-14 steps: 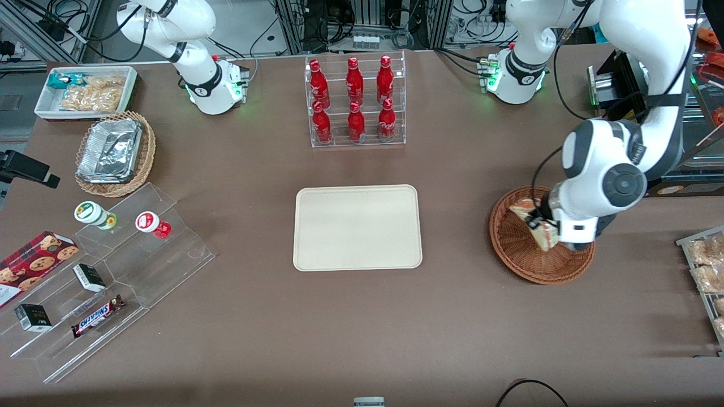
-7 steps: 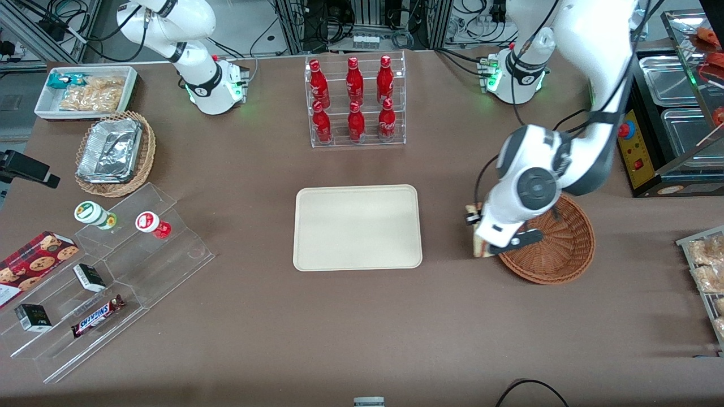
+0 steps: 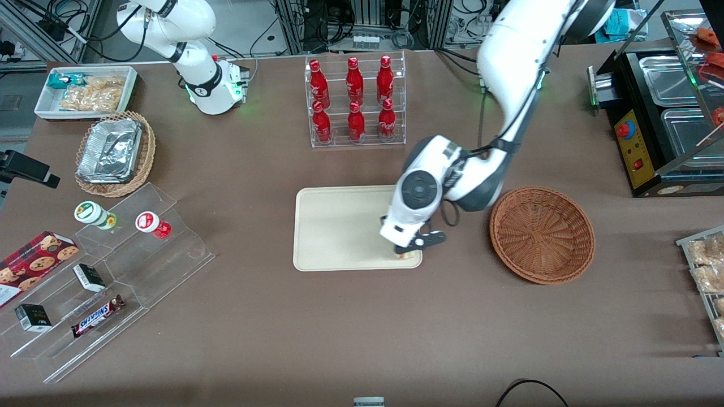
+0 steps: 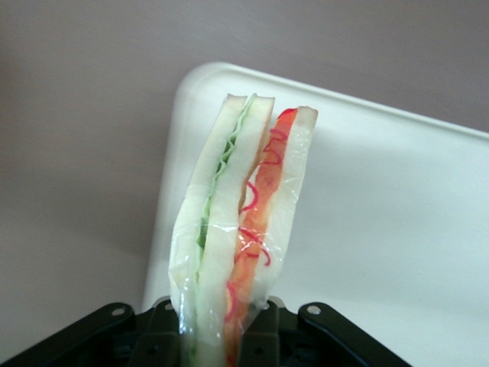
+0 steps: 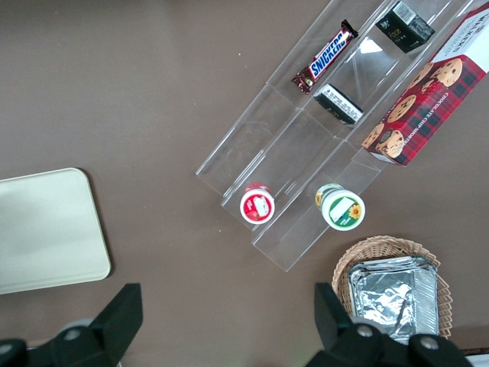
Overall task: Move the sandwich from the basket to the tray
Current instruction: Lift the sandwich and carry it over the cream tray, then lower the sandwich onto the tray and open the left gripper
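From the front, my gripper (image 3: 405, 250) hangs over the corner of the tray (image 3: 339, 226) that is nearest to the basket (image 3: 542, 234) and to the front camera. My wrist covers almost all of the sandwich (image 3: 403, 255); only a small bit of it shows under my fingers, just at the tray's rim. The basket sits on the table beside the tray, toward my arm's end, and nothing lies in it. The rack of red bottles (image 3: 355, 102) stands farther from the camera than the tray. In my wrist view, my fingers (image 4: 263, 336) pinch the sandwich (image 4: 237, 229) at its wide end, so it stands out from them with its narrow end pointing away. I can see its white bread slices, the green layer on one side and the red layer on the other, all under clear wrap. Under it lies the tray (image 4: 397, 214), with its rounded corner close to the sandwich's tip and the brown table (image 4: 84, 153) beside it. In the right wrist view, one end of the tray (image 5: 46, 229) shows, and it is bare
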Robot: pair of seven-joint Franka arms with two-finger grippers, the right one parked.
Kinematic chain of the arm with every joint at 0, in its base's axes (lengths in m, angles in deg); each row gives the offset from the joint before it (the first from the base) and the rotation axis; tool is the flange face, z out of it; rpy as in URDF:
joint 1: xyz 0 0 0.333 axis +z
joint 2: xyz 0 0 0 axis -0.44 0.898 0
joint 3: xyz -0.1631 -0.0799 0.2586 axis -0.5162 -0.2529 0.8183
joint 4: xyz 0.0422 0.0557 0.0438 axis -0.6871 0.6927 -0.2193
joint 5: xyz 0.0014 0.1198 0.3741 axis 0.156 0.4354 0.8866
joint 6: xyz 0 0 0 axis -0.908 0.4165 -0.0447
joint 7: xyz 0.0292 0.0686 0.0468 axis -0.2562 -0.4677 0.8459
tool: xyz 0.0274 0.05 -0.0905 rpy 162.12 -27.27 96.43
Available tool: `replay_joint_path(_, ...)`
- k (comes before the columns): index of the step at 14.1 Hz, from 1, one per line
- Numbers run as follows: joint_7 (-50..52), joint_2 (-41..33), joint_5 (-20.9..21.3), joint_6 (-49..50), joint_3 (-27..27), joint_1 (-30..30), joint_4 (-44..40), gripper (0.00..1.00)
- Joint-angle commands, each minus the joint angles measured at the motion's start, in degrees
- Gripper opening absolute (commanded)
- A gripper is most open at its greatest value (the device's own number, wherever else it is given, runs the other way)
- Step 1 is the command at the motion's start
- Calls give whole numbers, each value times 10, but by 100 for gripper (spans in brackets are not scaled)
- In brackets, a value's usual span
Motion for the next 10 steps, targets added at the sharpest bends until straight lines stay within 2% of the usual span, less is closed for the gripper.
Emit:
replay_joint_path(1,37,58,-4,8,8,-38,-79,2)
replay_joint_path(5,49,84,-4,-16,8,-72,-88,2)
replay_joint_path(10,70,106,-5,-42,-11,-74,-94,6)
